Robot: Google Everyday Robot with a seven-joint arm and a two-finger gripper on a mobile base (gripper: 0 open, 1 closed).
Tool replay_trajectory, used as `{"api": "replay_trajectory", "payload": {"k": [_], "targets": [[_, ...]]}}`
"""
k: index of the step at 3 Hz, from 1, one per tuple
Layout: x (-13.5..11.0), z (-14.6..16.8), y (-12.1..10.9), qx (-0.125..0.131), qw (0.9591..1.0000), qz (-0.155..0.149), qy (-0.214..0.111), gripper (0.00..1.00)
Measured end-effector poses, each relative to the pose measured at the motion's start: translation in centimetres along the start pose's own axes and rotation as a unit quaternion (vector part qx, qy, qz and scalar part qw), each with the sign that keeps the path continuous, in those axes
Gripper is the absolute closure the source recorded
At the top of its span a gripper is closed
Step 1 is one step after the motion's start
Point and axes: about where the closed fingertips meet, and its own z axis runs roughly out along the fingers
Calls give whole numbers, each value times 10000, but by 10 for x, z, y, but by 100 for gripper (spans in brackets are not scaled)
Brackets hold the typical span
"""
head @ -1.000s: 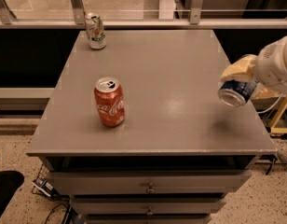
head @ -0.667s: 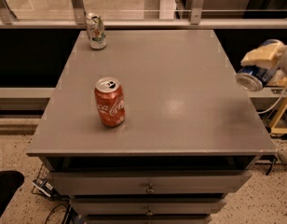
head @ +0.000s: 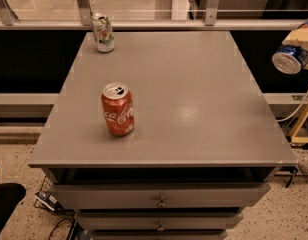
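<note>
1. Camera view: the end effector (head: 301, 40) is at the far right edge of the picture, up in the air beyond the right side of the desk (head: 194, 94). Only its pale tip shows, and the rest of the arm is cut off.
2. It is clamped on a blue can (head: 288, 60), which hangs clear of the desk surface. The can is tilted, with its silver end turned toward the camera and down to the left.
3. The blue can is level with the far half of the desk, just outside its right rim and touching nothing but the end effector.
4. A red cola can (head: 117, 109) stands upright on the desk, left of the middle and toward the near edge, well apart from the blue can.
5. A white and green can (head: 103, 32) stands upright at the far left corner of the desk.
6. Under the desk top are drawers (head: 161, 202) with small round knobs.
7. A yellow stand (head: 303, 121) is on the speckled floor (head: 289, 214), to the right of the desk and below the end effector.
</note>
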Motion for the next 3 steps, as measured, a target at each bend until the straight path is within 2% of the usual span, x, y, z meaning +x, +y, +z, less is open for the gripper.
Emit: {"api": "replay_trajectory", "payload": {"k": [1,2,3], "targets": [[4,-9,17,-914,9953,-203,262,100],[33,-3,39,-1599,9785,-1113,681,100],[58,6,48,-1958,9519,-2179,896,100]]}}
